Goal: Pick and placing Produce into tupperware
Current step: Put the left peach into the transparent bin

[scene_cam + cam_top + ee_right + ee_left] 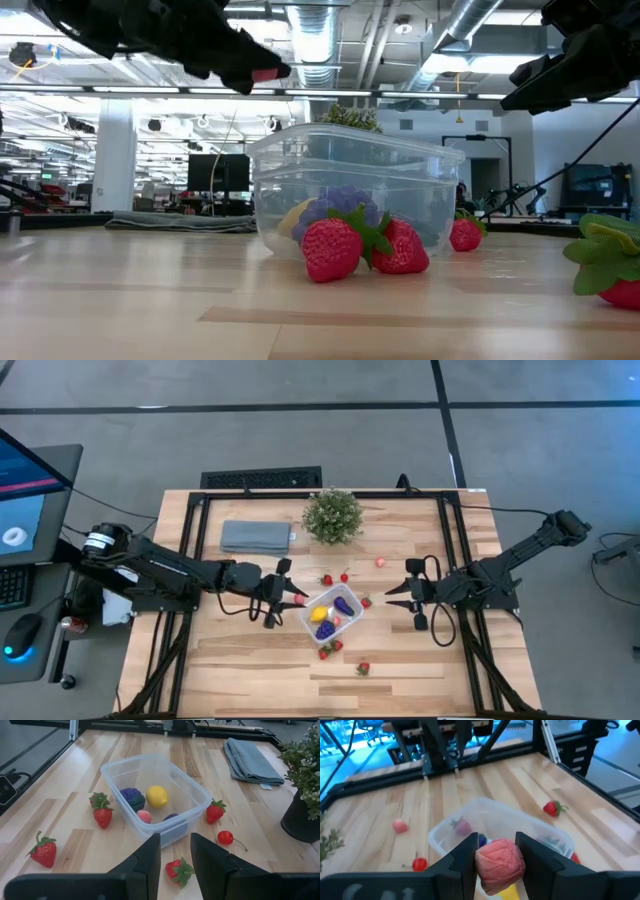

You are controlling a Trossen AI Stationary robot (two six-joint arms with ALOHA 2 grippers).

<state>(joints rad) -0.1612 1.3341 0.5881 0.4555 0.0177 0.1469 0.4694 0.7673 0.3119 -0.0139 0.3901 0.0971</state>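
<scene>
The clear tupperware (345, 622) stands mid-table and holds a yellow piece (157, 796), two purple pieces (131, 796) and a small pink one (144, 816). My left gripper (287, 598) hovers just left of the box, above table height, shut on a pink-red wrinkled piece (500, 865). My right gripper (392, 596) is open and empty to the right of the box. Strawberries lie on the table around the box (102, 812), (215, 811), (179, 870), (363, 668). My left gripper pinches the pink-red piece by its two sides (481, 862) between its two fingers. The fingers reach level from the table's left side. The piece is lifted clear of the table, close to the box's left rim, as the low view (265, 73) also shows.
A potted green plant (333, 515) and a folded grey-blue cloth (256, 537) sit at the far side. A cherry (226, 837) and a pink piece (380, 562) lie beyond the box. Black frame rails run along the table's edges.
</scene>
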